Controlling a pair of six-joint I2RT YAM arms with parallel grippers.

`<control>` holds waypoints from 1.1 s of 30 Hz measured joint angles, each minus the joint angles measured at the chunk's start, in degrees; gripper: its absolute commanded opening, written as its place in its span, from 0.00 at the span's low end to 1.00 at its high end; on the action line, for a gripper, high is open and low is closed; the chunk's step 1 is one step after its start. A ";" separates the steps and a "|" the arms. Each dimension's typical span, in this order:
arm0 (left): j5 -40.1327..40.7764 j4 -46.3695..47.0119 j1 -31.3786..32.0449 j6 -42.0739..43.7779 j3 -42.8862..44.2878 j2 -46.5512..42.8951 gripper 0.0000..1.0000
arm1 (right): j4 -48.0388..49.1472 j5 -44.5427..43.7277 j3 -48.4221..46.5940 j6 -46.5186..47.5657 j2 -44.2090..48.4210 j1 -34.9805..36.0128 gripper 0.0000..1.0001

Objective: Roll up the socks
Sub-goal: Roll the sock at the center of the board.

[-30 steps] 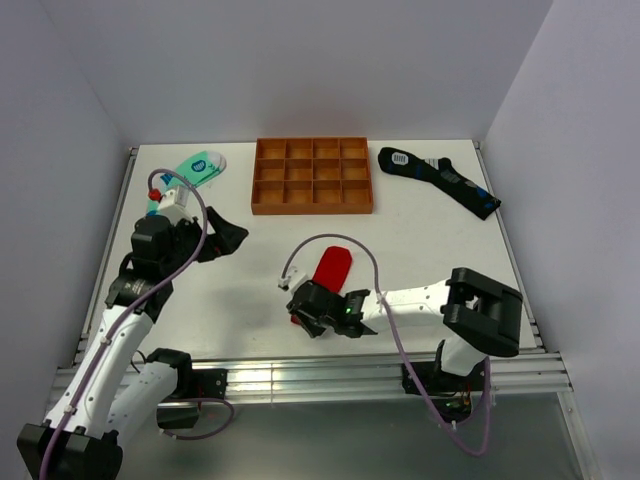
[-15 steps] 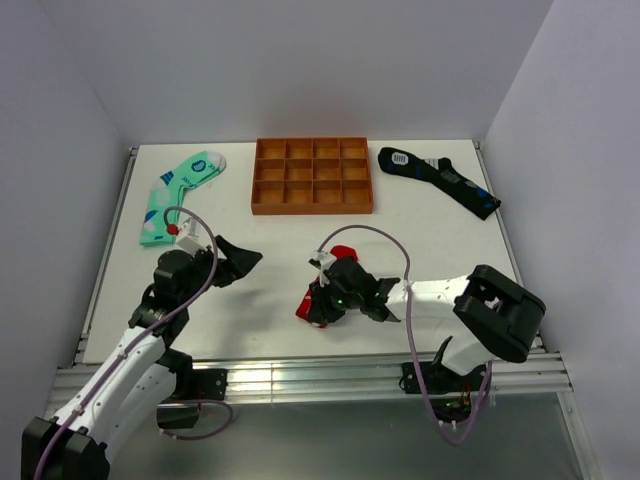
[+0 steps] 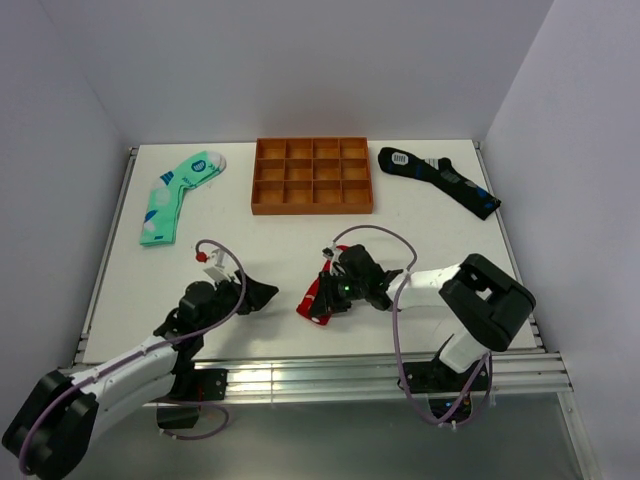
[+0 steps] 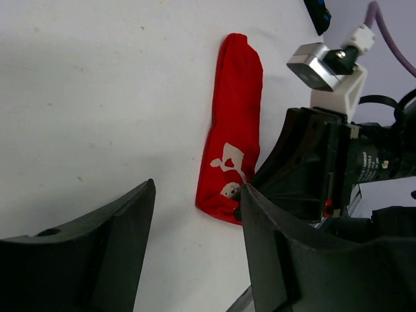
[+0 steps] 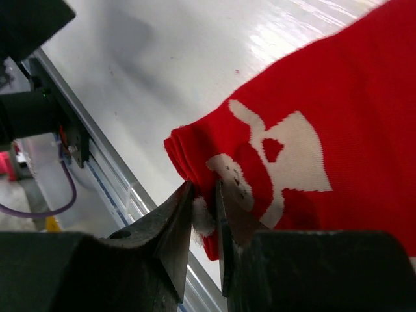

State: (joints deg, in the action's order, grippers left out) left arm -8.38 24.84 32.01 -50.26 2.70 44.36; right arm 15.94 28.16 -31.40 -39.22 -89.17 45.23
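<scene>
A red sock (image 3: 314, 301) with a white print lies on the white table near the front edge. It also shows in the left wrist view (image 4: 235, 140) and in the right wrist view (image 5: 325, 123). My right gripper (image 3: 330, 292) is shut on the folded near edge of the red sock (image 5: 203, 198), with part of the white print at the jaws. My left gripper (image 3: 265, 293) is low over the table just left of the sock, open and empty (image 4: 197, 190). A green sock (image 3: 178, 194) lies at the far left. A dark blue sock (image 3: 438, 177) lies at the far right.
An orange compartment tray (image 3: 312, 209) stands at the back centre. The metal rail at the table's front edge (image 3: 300, 368) runs just near of both grippers. White walls close in the left, back and right sides.
My left arm has dropped from the left middle of the table to low beside the sock. My right gripper has swung round over the sock, and the sock's near end has shifted slightly right.
</scene>
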 measured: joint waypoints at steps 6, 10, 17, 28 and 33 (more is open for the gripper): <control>3.93 6.69 5.66 1.16 -0.02 7.15 0.57 | 3.50 1.09 2.56 -4.39 -1.73 -1.40 0.25; 8.26 7.13 9.94 1.66 1.20 10.25 0.53 | 5.75 1.25 3.91 -6.29 -1.73 -1.79 0.25; 16.76 7.21 18.14 2.91 4.70 16.39 0.57 | 6.91 1.33 4.74 -7.67 -1.73 -2.36 0.25; 21.88 16.33 25.31 4.00 0.98 21.88 0.53 | 7.28 3.06 4.79 -7.76 -2.51 -3.74 0.24; 21.81 22.21 25.81 5.09 0.37 26.38 0.44 | 8.48 4.94 4.79 -7.80 -3.67 -4.28 0.24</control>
State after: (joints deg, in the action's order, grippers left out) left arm 13.43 47.05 57.82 -45.17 3.07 70.74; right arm 24.43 33.10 -26.61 -47.03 -92.84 40.95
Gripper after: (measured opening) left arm 0.450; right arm 0.241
